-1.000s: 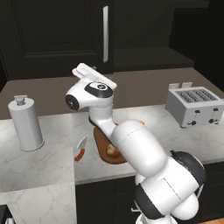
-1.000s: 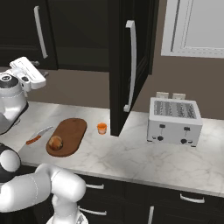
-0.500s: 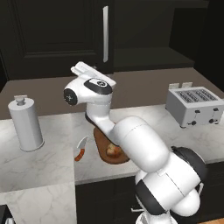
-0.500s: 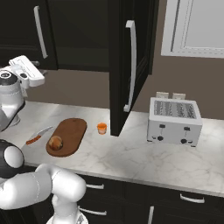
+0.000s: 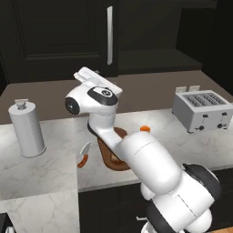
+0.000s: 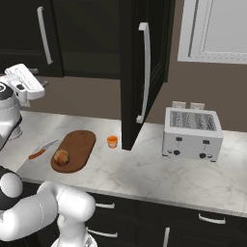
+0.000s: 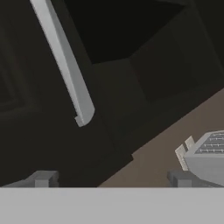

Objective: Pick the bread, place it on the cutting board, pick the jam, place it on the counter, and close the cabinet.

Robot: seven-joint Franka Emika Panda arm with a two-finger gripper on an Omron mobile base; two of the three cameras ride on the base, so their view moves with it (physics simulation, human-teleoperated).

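the bread (image 6: 61, 157) is sitting on the cutting board (image 6: 77, 148) and the jam (image 6: 112, 141) on the counter (image 6: 144, 173), so closing the cabinet (image 6: 142, 72) looks like the step in hand. the gripper (image 7: 111, 178), fingers spread wide and holding nothing, is pointing toward the closed left door's handle (image 7: 65, 61), near but apart; next it seems to need to push the open door shut.

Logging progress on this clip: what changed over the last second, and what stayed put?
The end effector drifted slightly left in the left base view, raised near the cabinet, holding nothing. The bread stayed on the cutting board, the jam on the counter, the cabinet door open.
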